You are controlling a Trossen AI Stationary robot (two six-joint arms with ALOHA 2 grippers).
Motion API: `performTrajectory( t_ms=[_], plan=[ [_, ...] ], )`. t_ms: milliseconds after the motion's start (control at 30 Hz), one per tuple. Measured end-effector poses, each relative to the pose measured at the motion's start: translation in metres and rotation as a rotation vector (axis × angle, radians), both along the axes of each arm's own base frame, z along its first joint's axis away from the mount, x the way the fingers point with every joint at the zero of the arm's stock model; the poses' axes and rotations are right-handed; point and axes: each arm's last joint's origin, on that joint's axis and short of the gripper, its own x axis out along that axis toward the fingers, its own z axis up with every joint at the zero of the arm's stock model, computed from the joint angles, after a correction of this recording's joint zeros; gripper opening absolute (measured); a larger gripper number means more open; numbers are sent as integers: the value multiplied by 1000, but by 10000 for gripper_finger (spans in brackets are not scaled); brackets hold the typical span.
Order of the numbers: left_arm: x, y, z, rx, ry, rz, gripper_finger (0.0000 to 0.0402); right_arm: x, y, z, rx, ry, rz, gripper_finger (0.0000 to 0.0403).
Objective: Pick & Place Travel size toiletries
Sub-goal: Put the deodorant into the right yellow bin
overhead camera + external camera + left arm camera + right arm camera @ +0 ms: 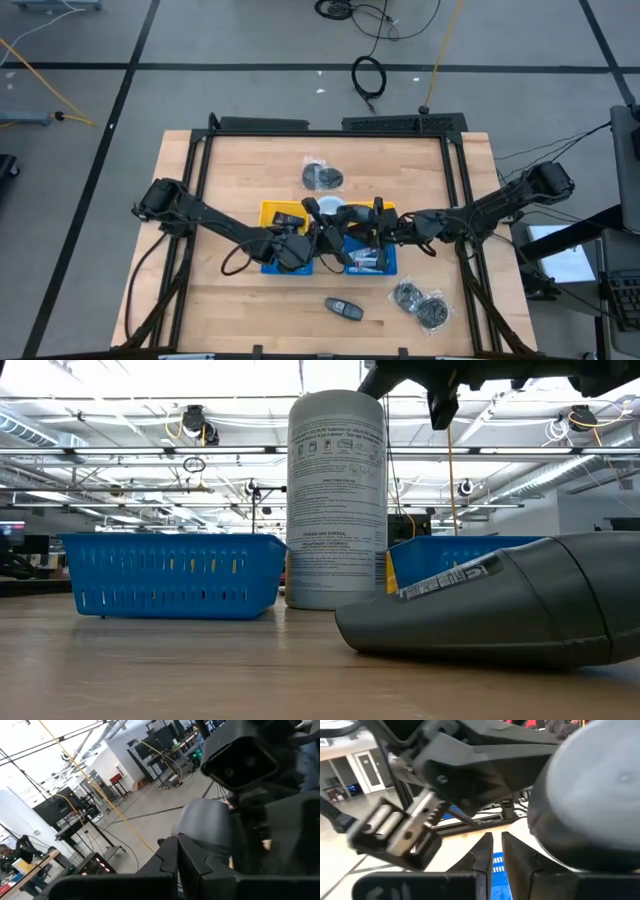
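On the bench [230, 300], seen from above with 12 o'clock at the picture's top, two yellow baskets [270, 212] and two blue baskets [391, 262] are set at the middle. A white canister [350, 214] is stood upright among them. Both arms are reached in over these baskets, the left from 9 o'clock and the right from 3 o'clock, and are met close beside the canister.

The left claw [178, 842] is closed completely, its fingers pressed together, and nothing is seen held in it. The right claw [496, 840] is closed almost fully, with only a thin slit left between its fingers. Whether anything is pinched there cannot be told.

The travel size toiletries [366, 263] are seen as small pale tubes with a touch of red. They lie in a blue basket, at about 5 o'clock from the canister.

A dark grey bottle [343, 308] is laid on the bare wood at 6 o'clock of the baskets. Clear bags of round, flat dark things are placed beside it, toward 3 o'clock.
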Motion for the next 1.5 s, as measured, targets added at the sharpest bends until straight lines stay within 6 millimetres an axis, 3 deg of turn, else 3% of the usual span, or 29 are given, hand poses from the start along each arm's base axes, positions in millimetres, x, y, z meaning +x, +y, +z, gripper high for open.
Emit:
performTrajectory(
  t_ms=[233, 500, 1000, 1200, 1500],
  plan=[
    [1, -1, -6, -16, 23, -47, 18, -5, -3, 8, -9, -11, -7, 28],
    [2, 0, -8, -15, 40, -45, 4, -18, -6, 13, -22, 58, -40, 27],
    [0, -2, -9, 9, 65, -35, 4, -21, -3, 4, -53, 164, -27, 28],
    [-6, -14, -8, 20, 61, 33, 9, -24, -4, 3, -53, 186, -30, 23],
    [-24, -50, -8, 33, 65, 29, 21, -35, -11, -3, -34, 312, -117, 22]
  ],
)
